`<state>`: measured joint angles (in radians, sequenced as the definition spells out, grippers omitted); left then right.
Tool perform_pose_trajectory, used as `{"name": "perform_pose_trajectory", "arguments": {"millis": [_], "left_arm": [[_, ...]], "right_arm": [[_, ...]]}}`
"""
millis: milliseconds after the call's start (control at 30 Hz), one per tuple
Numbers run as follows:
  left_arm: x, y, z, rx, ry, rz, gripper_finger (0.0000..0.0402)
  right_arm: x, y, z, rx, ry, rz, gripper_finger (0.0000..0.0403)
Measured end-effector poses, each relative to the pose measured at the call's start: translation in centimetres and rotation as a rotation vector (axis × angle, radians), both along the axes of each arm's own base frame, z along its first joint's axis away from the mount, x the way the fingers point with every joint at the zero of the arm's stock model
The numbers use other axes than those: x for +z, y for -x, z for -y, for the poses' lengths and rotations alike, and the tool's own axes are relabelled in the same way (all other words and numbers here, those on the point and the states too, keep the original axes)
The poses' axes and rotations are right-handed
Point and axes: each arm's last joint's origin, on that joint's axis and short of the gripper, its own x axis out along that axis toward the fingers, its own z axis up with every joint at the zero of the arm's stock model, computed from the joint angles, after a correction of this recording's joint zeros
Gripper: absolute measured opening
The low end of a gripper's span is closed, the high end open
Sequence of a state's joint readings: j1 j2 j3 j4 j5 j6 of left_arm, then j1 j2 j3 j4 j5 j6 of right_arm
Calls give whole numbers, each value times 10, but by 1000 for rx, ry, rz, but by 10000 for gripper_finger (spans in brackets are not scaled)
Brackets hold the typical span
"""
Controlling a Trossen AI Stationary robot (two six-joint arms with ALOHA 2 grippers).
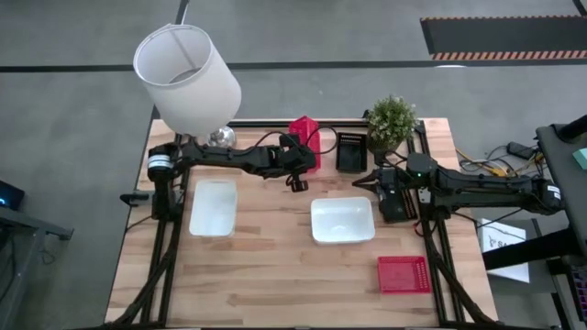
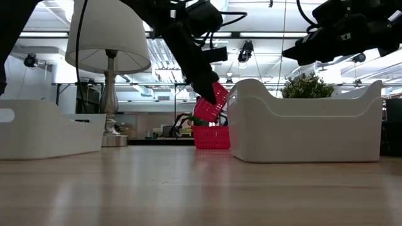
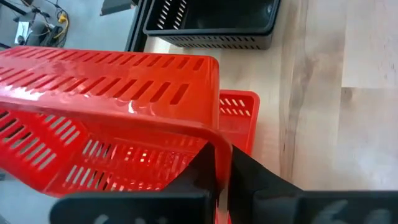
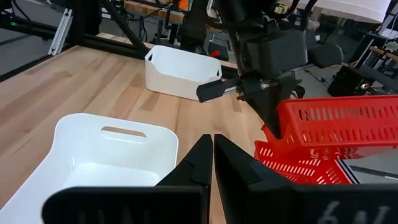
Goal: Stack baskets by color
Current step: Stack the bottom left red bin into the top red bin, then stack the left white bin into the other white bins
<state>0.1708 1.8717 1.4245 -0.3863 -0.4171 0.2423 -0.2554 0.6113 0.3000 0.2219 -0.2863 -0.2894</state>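
Three red baskets (image 1: 404, 274), two white (image 1: 342, 221), two black (image 1: 350, 151).

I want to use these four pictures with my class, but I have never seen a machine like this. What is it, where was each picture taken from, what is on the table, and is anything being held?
It is a robot with two dark arms at a wooden table, each ending in a two-finger gripper. One picture looks straight down from above, one looks level across the tabletop, and two come from cameras on the arms' wrists.

On the table lie two white baskets, two black baskets, a red basket near the front, a lamp and a potted plant.

The left gripper is shut on the rim of a red basket, holding it tilted above another red one at the back of the table. The right gripper is shut and empty, beside the middle white basket.
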Motion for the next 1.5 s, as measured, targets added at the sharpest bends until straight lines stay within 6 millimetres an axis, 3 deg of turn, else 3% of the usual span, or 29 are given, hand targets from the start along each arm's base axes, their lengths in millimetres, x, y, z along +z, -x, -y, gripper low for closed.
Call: {"name": "perform_pose_trajectory", "arguments": {"millis": [167, 1100, 1200, 1500], "left_arm": [[-8, 1, 0, 0, -1, 16, 0], [-8, 0, -5, -53, 71, 41, 3], [-8, 1, -7, -48, 71, 41, 26], [-8, 1, -8, -49, 67, 39, 150]], "right_arm": [[0, 0, 0, 0, 0, 0, 9], [0, 0, 0, -9, -46, 1, 9], [0, 0, 0, -10, -50, 0, 9], [0, 0, 0, -12, -61, 0, 9]]}}
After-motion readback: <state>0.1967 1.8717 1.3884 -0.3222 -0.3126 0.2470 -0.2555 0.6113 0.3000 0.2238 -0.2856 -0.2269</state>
